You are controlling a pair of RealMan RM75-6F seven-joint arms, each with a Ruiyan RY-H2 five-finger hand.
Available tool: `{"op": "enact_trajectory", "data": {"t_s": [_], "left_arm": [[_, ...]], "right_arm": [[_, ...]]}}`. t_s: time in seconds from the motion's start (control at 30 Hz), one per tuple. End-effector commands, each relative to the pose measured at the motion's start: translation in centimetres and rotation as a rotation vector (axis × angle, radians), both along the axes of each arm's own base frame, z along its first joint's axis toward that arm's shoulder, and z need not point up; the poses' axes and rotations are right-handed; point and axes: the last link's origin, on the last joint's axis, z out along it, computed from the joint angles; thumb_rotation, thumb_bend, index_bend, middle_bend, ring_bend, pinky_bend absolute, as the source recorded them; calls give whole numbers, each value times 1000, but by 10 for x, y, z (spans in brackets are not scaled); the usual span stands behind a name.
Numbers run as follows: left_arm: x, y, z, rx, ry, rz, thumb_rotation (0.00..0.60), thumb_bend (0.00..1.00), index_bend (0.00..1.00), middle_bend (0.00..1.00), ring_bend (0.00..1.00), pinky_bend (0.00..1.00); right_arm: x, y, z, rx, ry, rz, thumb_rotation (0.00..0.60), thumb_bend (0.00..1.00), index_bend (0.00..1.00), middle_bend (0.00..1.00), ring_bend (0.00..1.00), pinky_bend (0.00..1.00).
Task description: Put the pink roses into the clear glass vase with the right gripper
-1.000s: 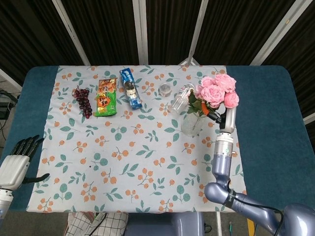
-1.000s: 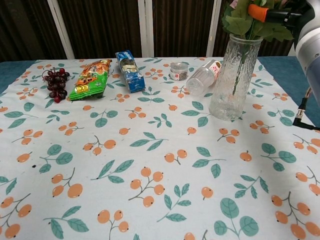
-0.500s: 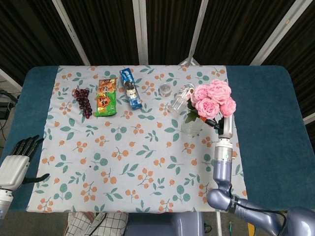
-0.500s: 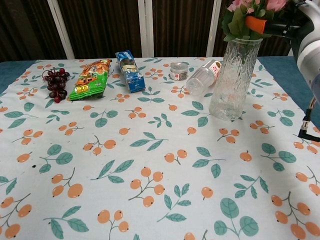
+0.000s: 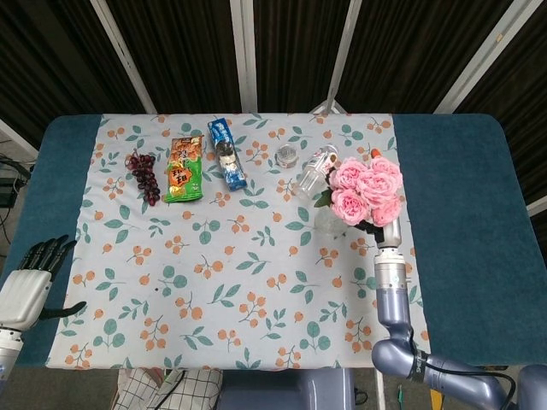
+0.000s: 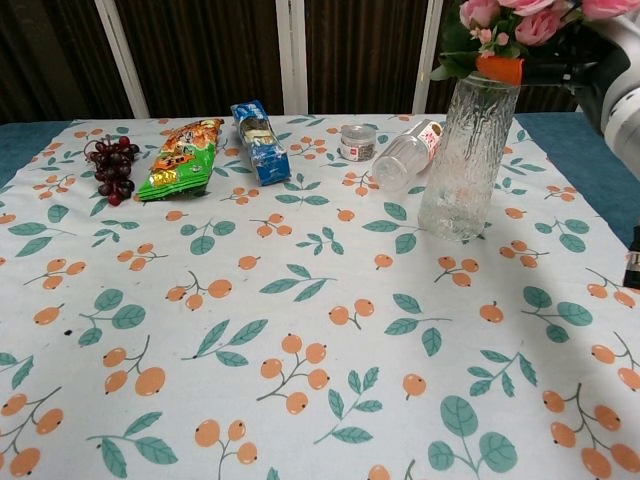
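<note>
Pink roses (image 5: pixel 366 190) at clear glass vase (image 6: pixel 462 160) rim, grasped by right hand (image 6: pixel 585 72) fingers, left hand (image 5: pixel 32 282) released near surface (image 5: pixel 51 162) edge

We can't read any text at this resolution. The green snack bag (image 6: pixel 178 144) has orange lettering and print on its front, too small to make out. The blue wrapper (image 6: pixel 260 140) has white marks along it, maybe a logo; we can't tell. The small tin (image 6: pixel 357 142) has a label band and the lying plastic bottle (image 6: pixel 407 155) a pinkish label, both blurred. In the head view the same packs (image 5: pixel 184 169) are smaller still. No numbers or signs elsewhere.
</note>
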Motion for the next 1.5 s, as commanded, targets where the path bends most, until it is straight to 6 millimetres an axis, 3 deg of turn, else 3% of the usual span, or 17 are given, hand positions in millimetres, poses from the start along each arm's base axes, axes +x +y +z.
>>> {"op": "enact_trajectory", "data": {"t_s": [0.03,0.47,0.87,1.1,1.23,1.37,1.5], "left_arm": [[0,0,0,0,0,-1,600,0,0,0,0,0],[0,-1,1,9,1,-4,600,0,0,0,0,0],[0,-1,1,18,11,-3,600,0,0,0,0,0],[-2,-2,4,25,26,-1,600,0,0,0,0,0],[-4,-2,5,27,54,2,600,0,0,0,0,0],[-5,-2,6,35,93,-1,600,0,0,0,0,0],[-5,-3,5,40,108,-1,600,0,0,0,0,0]], "right_arm": [[-3,6,2,30,24,10,600,307,0,0,0,17],[-20,20,17,116,178,7,600,308,0,0,0,0],[-79,37,54,124,451,-114,600,307,0,0,0,0],[-131,82,87,163,750,-179,600,307,0,0,0,0],[-162,123,107,221,972,-203,600,307,0,0,0,0],[-179,152,120,220,1219,-187,600,307,0,0,0,0],[-178,166,123,177,1295,-175,600,308,0,0,0,0]]}}
